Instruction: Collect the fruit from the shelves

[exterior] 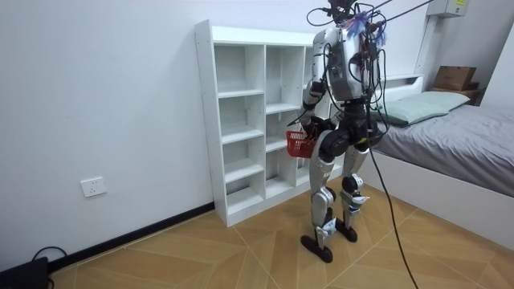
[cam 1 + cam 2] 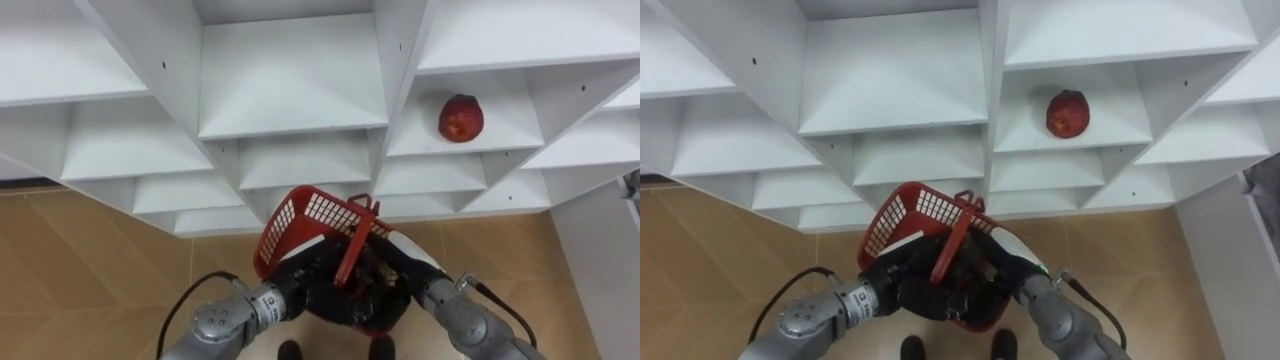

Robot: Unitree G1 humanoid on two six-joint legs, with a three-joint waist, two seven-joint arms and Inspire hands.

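Note:
A red apple [image 2: 461, 118] lies on a shelf in the right column of the white closet [image 2: 290, 130], at about my chest height. I hold a red plastic basket [image 2: 300, 220] low in front of my waist, tilted, its handle [image 2: 352, 250] lying across the opening. My left hand [image 2: 300, 285] is closed at the basket's handle. My right hand [image 2: 405, 262] reaches in from the right rim, with its fingers hidden inside the basket. The inside of the basket is dark and mostly covered. In the room view I stand upright, close to the closet [image 1: 241, 120], with the basket [image 1: 299, 143] at hip height.
The closet's other compartments look bare. A wooden floor [image 2: 90, 270] lies below and to my left. A white panel [image 2: 600, 270] stands at my right. In the room view a bed [image 1: 450, 136] is behind me.

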